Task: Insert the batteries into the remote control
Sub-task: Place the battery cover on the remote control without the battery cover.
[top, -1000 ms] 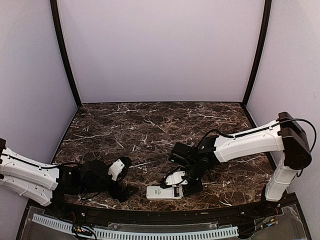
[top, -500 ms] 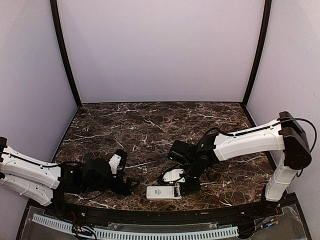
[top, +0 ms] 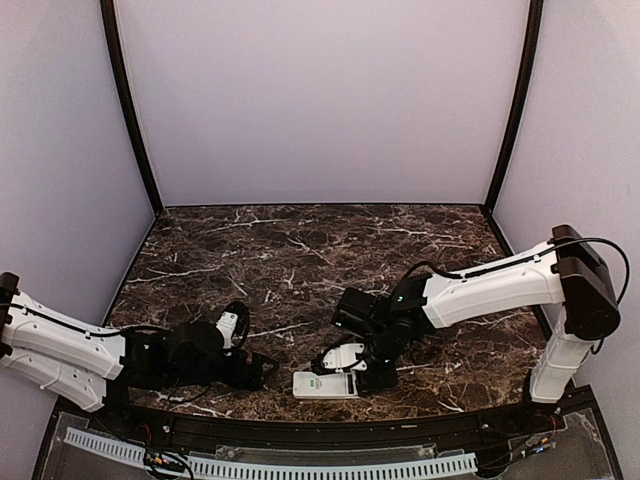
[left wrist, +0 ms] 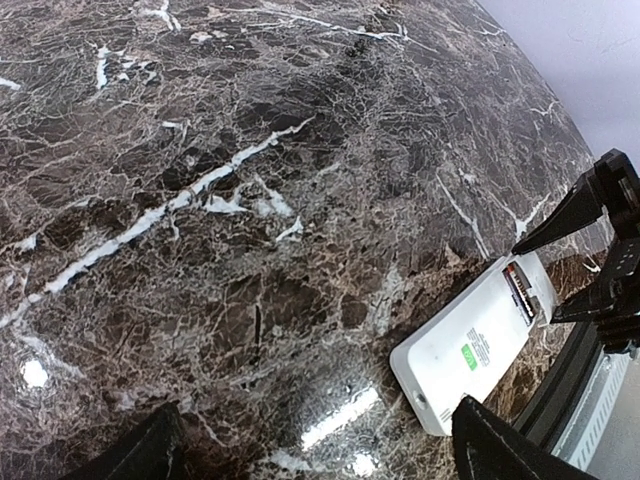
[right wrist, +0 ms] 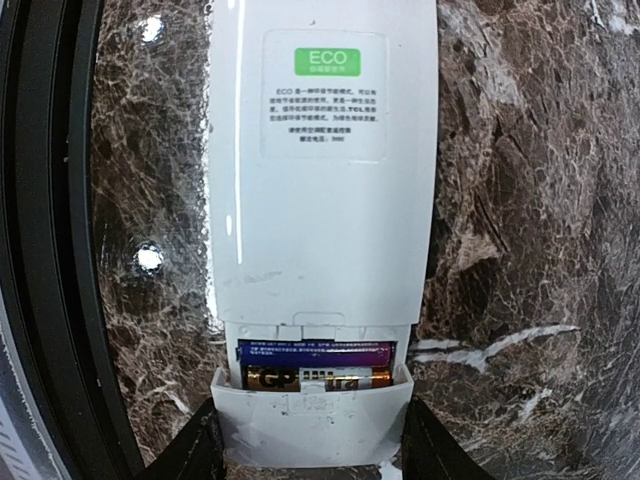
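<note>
Marble [top: 300, 250]; remote control [top: 318, 386] partly under right jaws

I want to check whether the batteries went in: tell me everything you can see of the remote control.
The remote control is a white plastic slab lying back-up at the near edge of the table, with a green ECO label above small print. Its battery bay is uncovered and holds two batteries, one purple, one gold-and-black. The right gripper flanks that end, seemingly clamping its sides.
</note>
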Tool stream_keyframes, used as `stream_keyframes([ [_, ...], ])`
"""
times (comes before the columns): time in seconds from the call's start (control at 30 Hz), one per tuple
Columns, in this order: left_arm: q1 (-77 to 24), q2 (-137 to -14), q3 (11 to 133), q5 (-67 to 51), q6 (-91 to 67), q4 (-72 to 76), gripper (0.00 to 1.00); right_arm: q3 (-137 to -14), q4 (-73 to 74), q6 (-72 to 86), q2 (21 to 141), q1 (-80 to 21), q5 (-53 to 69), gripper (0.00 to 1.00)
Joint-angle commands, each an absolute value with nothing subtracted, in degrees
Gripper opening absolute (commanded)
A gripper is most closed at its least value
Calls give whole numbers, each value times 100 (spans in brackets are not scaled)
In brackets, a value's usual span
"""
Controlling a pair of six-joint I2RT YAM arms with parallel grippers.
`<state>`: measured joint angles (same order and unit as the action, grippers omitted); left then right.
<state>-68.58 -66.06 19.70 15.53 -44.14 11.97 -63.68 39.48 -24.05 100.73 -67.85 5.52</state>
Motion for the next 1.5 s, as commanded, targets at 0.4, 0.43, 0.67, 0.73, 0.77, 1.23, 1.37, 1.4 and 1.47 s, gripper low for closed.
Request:
stream_keyframes([
  [0.4, -6882, -6648, 1940, 1567, -4411, 1306, 92, -6356, 4036, -2198, 10162, -6838, 246, 49],
  [0.43, -6882, -6654, 1942, 1566, -4403, 1312, 92, -6367, 4034, -2178, 10202, -6836, 250, 49],
  [0.67, -6882, -6686, 1959, 1530, -4360, 1344, 93, -6415, 3938, -2112, 10397, -6839, 284, 56],
  [0.73, -6882, -6698, 1960, 1529, -4347, 1356, 93, -6423, 3903, -2118, 10419, -6835, 290, 58],
  [0.77, -6882, -6708, 1964, 1523, -4349, 1359, 93, -6417, 3890, -2114, 10416, -6838, 290, 59],
  [1.23, -6882, -6819, 2012, 1473, -4273, 1423, 93, -6452, 3797, -2117, 10335, -6847, 294, 70],
  [1.37, -6882, -6820, 2004, 1460, -4264, 1444, 93, -6444, 3795, -2194, 10233, -6842, 290, 73],
  [1.4, -6882, -6827, 2000, 1460, -4261, 1447, 93, -6431, 3809, -2213, 10204, -6842, 290, 73],
  [1.47, -6882, -6835, 2001, 1441, -4248, 1462, 93, -6396, 3827, -2238, 10145, -6841, 275, 76],
])
